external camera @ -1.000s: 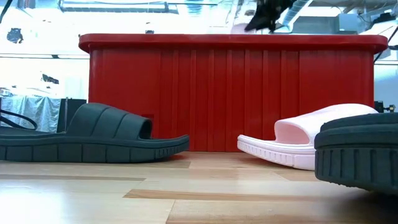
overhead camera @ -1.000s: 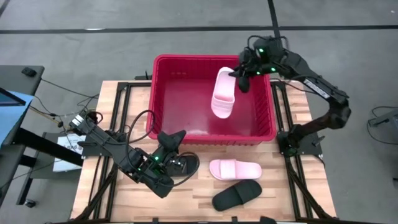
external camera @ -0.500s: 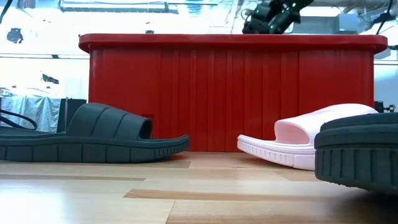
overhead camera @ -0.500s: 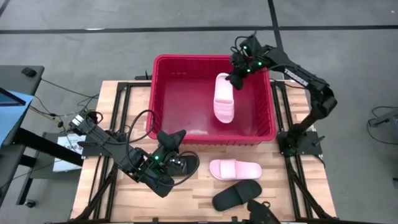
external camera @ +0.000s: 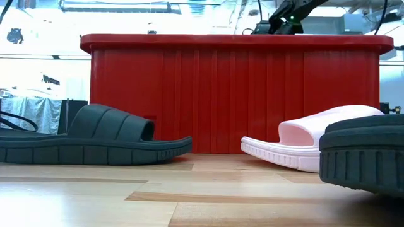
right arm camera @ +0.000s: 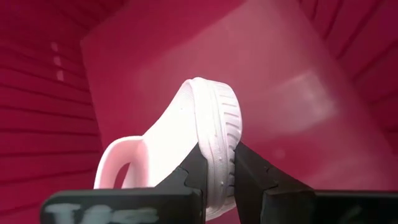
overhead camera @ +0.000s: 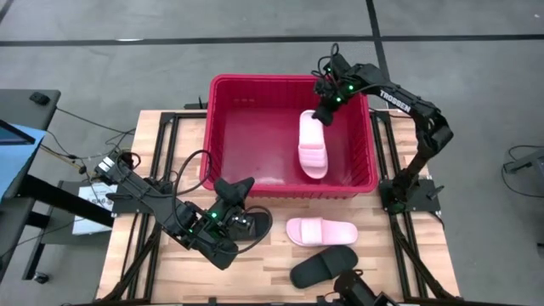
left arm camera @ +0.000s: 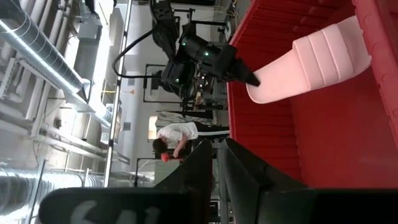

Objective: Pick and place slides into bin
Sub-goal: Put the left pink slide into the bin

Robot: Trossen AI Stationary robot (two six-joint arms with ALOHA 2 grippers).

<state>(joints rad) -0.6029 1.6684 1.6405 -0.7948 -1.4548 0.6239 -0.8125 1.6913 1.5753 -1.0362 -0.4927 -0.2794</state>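
In bin [overhead camera: 223, 93], pink slide [overhead camera: 311, 144] lengthwise.

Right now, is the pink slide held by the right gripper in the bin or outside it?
In: the pink slide hangs inside the bin, its end pinched by the right gripper.

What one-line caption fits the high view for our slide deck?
Right gripper holds a pink slide over the red bin; left gripper is empty above the table.

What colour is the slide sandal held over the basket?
Pale pink slide sandal, clearest in the right wrist view.
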